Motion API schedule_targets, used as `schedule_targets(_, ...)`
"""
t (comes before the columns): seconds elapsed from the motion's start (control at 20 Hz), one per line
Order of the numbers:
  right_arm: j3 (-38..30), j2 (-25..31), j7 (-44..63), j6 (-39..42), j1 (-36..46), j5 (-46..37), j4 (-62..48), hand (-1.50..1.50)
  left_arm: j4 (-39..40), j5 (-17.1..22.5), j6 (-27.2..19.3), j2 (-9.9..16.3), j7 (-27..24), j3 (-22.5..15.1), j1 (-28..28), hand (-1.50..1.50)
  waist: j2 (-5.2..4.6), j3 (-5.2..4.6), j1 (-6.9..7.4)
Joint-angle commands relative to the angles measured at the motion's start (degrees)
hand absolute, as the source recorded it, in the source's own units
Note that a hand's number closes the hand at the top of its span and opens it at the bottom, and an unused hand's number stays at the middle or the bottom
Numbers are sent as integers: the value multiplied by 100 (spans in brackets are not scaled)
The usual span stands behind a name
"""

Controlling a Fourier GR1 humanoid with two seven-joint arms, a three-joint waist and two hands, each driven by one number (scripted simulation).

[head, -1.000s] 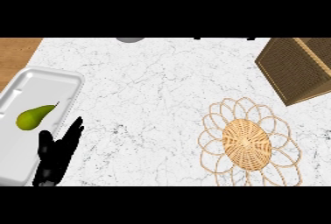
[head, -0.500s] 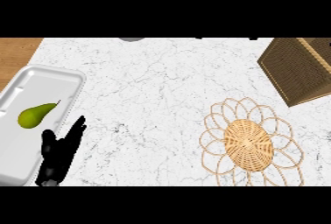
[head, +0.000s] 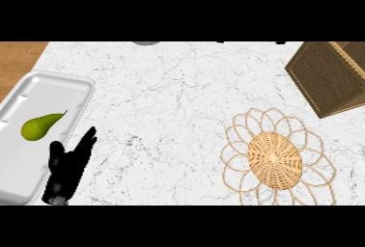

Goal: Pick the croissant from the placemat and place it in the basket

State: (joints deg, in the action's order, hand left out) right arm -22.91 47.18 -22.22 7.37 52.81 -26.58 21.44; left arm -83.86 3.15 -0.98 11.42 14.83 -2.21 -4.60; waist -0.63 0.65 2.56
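No croissant visible on placemat (head: pixel 274 159); left hand (head: pixel 68 161) rests open at 8 o'clock; right hand unseen; locate croissant, then basket (head: pixel 331 77).

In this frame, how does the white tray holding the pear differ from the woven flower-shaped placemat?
The white rectangular tray has raised rims and holds a green pear; the tan woven placemat lies flat with open looped petals and carries nothing. The tray sits at the counter's left, the placemat at its right. Both rest on the white marble counter.

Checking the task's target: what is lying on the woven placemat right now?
The woven placemat shows nothing on it; no croissant appears anywhere in the head view. The brown basket is cut off by the edge, so its inside cannot be seen.
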Motion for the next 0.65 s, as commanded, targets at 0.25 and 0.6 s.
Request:
schedule_targets(0.25, -714, 575, 25, 144, 310, 536, -783, -150, 246, 68, 61, 72, 330, 147, 74, 0, -42, -46, -23)
schedule_targets(0.6, -992, 1382, -92, 443, -69, 686, -1147, -150, 291, 183, 266, 124, 169, 210, -48, 0, -92, -31, -3)
